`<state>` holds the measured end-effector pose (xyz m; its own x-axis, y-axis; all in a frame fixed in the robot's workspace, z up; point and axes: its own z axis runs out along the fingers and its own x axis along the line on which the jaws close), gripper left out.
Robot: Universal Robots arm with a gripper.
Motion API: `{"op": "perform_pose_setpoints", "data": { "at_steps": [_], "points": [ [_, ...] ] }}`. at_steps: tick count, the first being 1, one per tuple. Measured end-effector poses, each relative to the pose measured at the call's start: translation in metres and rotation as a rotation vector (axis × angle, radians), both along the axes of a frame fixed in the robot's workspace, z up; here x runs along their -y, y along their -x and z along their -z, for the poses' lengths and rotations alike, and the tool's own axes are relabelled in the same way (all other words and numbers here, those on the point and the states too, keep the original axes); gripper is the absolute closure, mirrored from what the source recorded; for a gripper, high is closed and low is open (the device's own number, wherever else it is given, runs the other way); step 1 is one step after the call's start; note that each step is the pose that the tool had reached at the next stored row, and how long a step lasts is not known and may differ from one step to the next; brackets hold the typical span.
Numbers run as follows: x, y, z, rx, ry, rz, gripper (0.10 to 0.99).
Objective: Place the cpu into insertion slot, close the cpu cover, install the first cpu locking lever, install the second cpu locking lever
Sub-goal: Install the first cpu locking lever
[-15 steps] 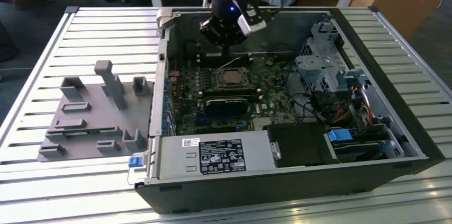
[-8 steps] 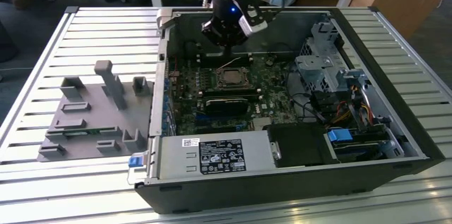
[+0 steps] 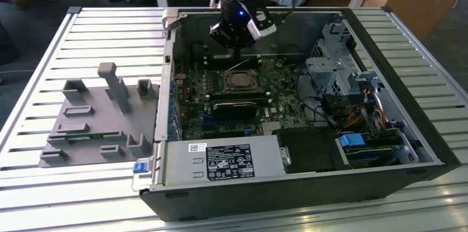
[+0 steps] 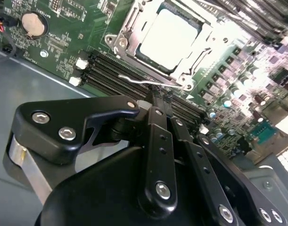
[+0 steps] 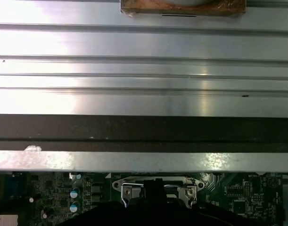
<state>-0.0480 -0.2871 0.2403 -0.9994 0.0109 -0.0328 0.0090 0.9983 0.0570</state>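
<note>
While parked low inside the open case (image 3: 307,191), got the gripper (image 4: 156,94) with fingers (image 4: 155,113) pressed together, tips right at the thin wire locking lever (image 4: 134,80). Can't tell whether pinching that wire or just touching it. Just beyond the fingertips, seeing the cpu (image 4: 168,36) seated in the insertion slot (image 4: 146,57), with the cpu cover (image 4: 193,63) looking down flat around it. Green motherboard (image 4: 63,52) on every side of the tips.

cpu (image 4: 169,37): silver, seated flat in insertion slot (image 4: 153,63) | cpu cover (image 4: 126,33): apparently lowered around it
</note>
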Motion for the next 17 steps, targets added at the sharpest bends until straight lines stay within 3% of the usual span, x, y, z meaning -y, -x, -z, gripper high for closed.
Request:
{"op": "perform_pose_setpoints", "data": {
  "at_steps": [17],
  "points": [
    [-0.0014, -0.0080, 0.0129, -0.0003, 0.000, 0.000, 0.969]
  ]
}}
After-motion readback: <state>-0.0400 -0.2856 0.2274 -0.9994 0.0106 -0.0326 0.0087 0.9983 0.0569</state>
